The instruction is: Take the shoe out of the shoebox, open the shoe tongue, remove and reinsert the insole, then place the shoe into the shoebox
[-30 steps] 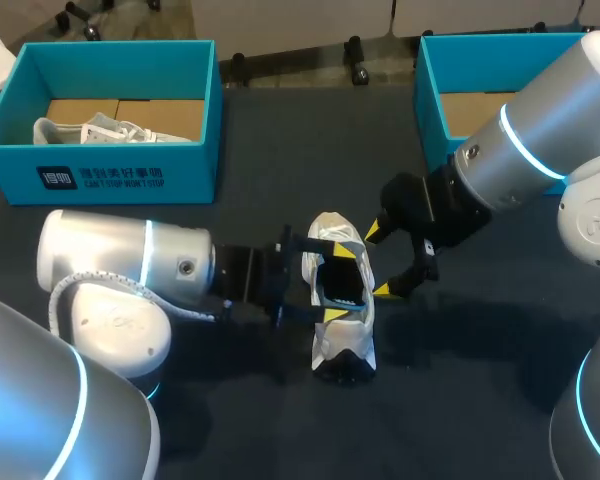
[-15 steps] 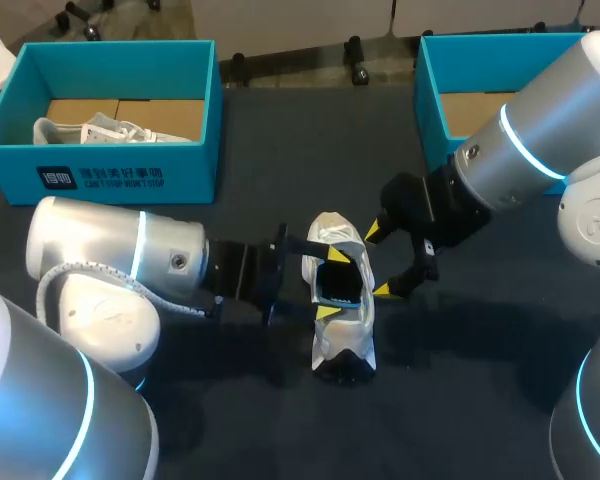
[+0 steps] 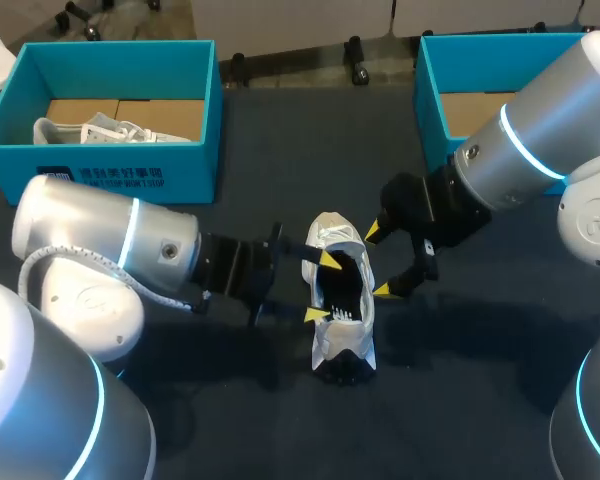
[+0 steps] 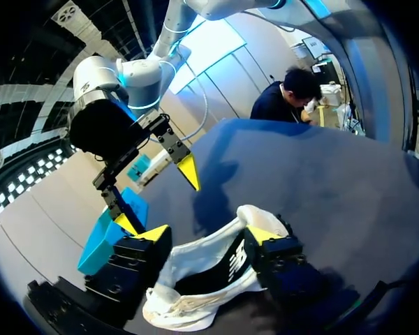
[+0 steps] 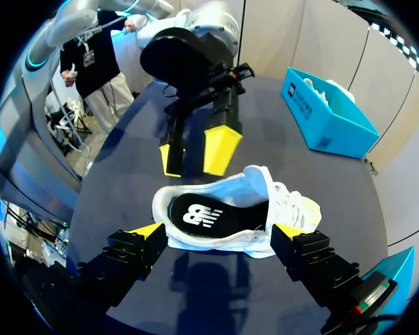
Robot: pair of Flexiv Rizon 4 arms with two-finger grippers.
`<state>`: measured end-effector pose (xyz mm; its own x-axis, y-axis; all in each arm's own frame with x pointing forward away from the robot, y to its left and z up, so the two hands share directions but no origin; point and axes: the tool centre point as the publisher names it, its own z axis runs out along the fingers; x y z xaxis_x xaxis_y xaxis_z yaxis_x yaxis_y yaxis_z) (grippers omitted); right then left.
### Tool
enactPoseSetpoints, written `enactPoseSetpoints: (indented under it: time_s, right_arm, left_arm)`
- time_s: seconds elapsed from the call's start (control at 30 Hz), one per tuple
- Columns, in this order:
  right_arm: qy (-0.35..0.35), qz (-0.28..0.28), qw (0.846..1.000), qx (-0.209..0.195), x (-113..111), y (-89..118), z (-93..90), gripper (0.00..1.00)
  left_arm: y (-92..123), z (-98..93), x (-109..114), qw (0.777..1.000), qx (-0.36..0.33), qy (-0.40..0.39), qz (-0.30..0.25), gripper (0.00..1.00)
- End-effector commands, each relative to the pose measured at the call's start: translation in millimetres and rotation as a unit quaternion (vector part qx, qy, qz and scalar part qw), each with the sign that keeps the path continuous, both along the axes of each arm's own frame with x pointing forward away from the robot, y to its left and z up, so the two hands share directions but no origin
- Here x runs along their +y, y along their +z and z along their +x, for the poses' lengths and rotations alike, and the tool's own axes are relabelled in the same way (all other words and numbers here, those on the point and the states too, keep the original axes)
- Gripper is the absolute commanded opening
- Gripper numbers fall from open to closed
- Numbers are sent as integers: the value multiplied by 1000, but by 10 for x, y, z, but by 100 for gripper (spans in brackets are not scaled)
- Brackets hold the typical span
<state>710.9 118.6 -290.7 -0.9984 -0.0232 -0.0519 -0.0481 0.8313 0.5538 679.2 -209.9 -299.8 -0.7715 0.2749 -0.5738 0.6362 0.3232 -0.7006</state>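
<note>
- The left gripper (image 3: 323, 287) was released. Its two yellow tips were spread apart over the left rim of the shoe (image 3: 342, 335), one tip farther along the shoe and one nearer, and it was grasping nothing.
- In the left wrist view the shoe lay ahead of that gripper, framed between its parted fingers (image 4: 262, 236).
- The right gripper (image 3: 379, 261) was also released, with its fingers wide and nothing held, just beside the shoe's right flank. Whether a tip brushed the shoe could not be told.
- In the right wrist view the shoe sat ahead of the right gripper, across the gap between its fingers. The left gripper's tips pointed down at the side of the shoe away from the right gripper.
- The shoe was white with a dark lining and stood on its sole on the table (image 3: 480, 400), between the two grippers and outside both boxes. Its opening faced up, with the toe toward the far side and the heel toward the near edge.
- The dark insole (image 5: 199, 215) lay inside the shoe and showed through the opening.
- The left arm (image 3: 110, 260) came in low from the left and the right arm (image 3: 520, 150) from the right, both ending at the shoe.
- The blue left shoebox (image 3: 120, 180) stood at the far left, well apart from the shoe, with a second white shoe (image 3: 90, 130) lying in it.
- The right shoebox (image 3: 430, 90), also blue, stood at the far right beyond the right arm, with brown card showing on its floor.
</note>
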Motion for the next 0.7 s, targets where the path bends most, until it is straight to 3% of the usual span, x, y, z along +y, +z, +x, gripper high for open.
enactPoseSetpoints:
  time_s: [0.03, 0.1, 0.17, 0.23, 0.37, 0.4, 0.7]
  right_arm:
    - [-1, 0, 1000, -1, 10, -13, -2, 100]
    - [-1, 0, 1000, -1, 10, -13, -2, 100]
    - [-1, 0, 1000, -1, 10, -13, -2, 100]
    - [-1, 0, 1000, -1, 10, -13, -2, 100]
    - [-1, 0, 1000, -1, 10, -13, -2, 100]
    - [-1, 0, 1000, -1, 10, -13, -2, 100]
    - [-1, 0, 1000, -1, 10, -13, -2, 100]
  left_arm:
    - [58, -16, 50, 1000, 10, -13, 13, 47]
    - [64, -27, 57, 1000, 15, -18, 18, 41]
    - [69, -47, 71, 999, 21, -26, 28, 27]
    - [72, -70, 93, 998, 26, -33, 36, 20]
    - [86, -80, 128, 998, 28, -40, 43, 13]
    - [91, -78, 133, 998, 30, -43, 45, 0]
    - [126, -132, 182, 991, 41, -99, 76, 0]
